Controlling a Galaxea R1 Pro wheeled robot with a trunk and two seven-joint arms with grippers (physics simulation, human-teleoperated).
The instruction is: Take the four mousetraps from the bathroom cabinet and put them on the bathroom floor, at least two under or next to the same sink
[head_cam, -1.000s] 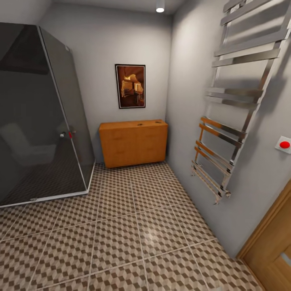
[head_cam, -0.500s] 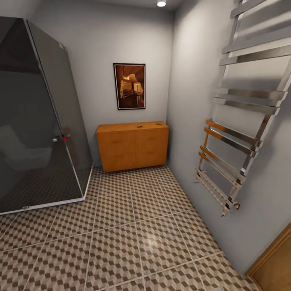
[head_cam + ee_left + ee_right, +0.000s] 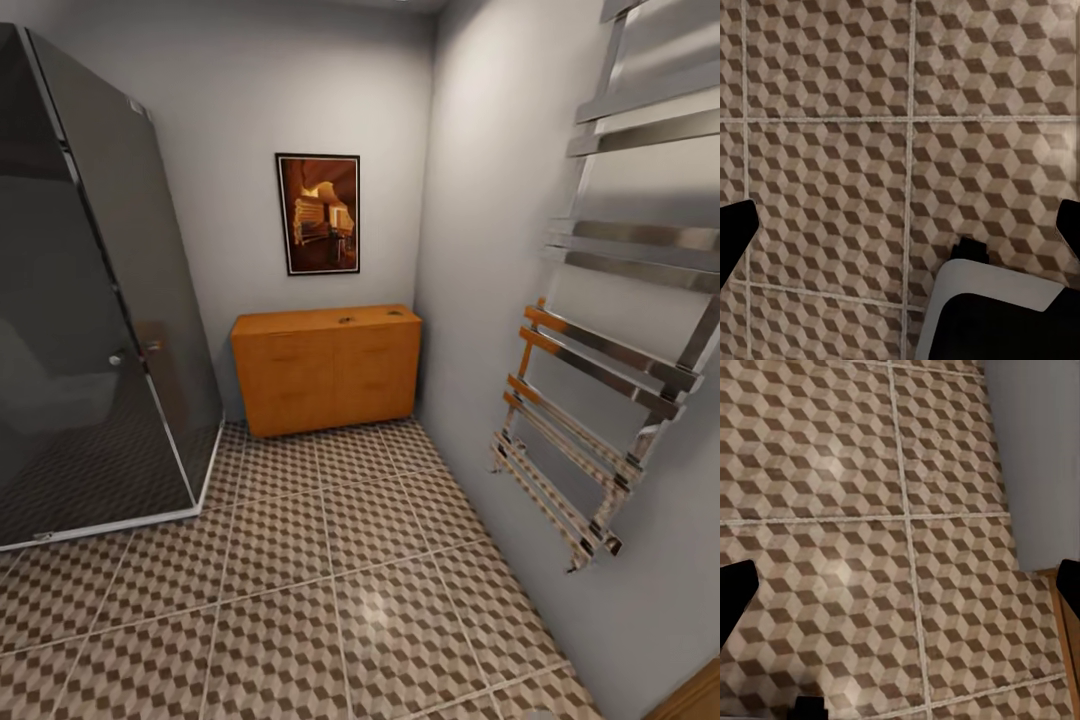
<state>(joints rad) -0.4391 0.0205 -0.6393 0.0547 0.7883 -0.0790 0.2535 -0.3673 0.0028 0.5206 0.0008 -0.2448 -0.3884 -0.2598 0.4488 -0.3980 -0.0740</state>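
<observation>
**Approach to the cabinet, nothing picked up yet**

Head view: the low, wide orange-brown wooden cabinet (image 3: 326, 368) stands against the far wall, under a dark framed picture (image 3: 319, 213). On its top sit two tiny dark specks, most likely mousetraps (image 3: 345, 320), though they are too small to tell for sure, and I cannot make out four. Between the robot and the cabinet lies the bathroom floor of cube-patterned brown, beige and white tiles (image 3: 330, 560). A dark glass shower enclosure (image 3: 90, 300) stands on the left, and a chrome ladder towel rail (image 3: 600, 400) hangs on the right wall.

Left wrist view: the left gripper (image 3: 900, 232) points down at the tiles, its black fingertips (image 3: 735, 236) at the two edges, jaws wide apart and holding nothing. A grey and black part of the robot's body (image 3: 994, 315) shows below.

Right wrist view: the right gripper (image 3: 900, 596) likewise hangs over tiles beside a grey wall, jaws apart and empty.

My reading: this is the drive-up stage. The next move calls for closing in on the cabinet front, then raising an arm to reach its top.
</observation>
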